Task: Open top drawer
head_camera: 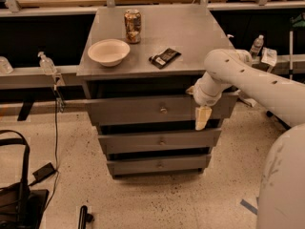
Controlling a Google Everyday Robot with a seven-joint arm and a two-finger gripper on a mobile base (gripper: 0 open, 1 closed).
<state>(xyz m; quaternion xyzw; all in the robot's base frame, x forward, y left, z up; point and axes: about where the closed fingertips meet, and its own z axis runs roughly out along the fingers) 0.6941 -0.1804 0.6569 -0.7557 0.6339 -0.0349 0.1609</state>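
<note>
Camera view shows the gripper [202, 117] pointing down in front of the top drawer [133, 111], near one end of its front; how wide it stands I cannot tell. The knob [163, 110] sits apart from the gripper, toward the drawer's middle, ungrasped. The drawer looks barely out, if at all, so grasping and pulling likely remain.

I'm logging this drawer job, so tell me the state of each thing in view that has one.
top drawer: looks shut.
middle drawer: looks shut.
bottom drawer: looks shut.
can: upright on the cabinet top.
bowl: upright, looks empty.
dark packet: lying flat.
gripper: at the top drawer's right end, pointing down.
</note>
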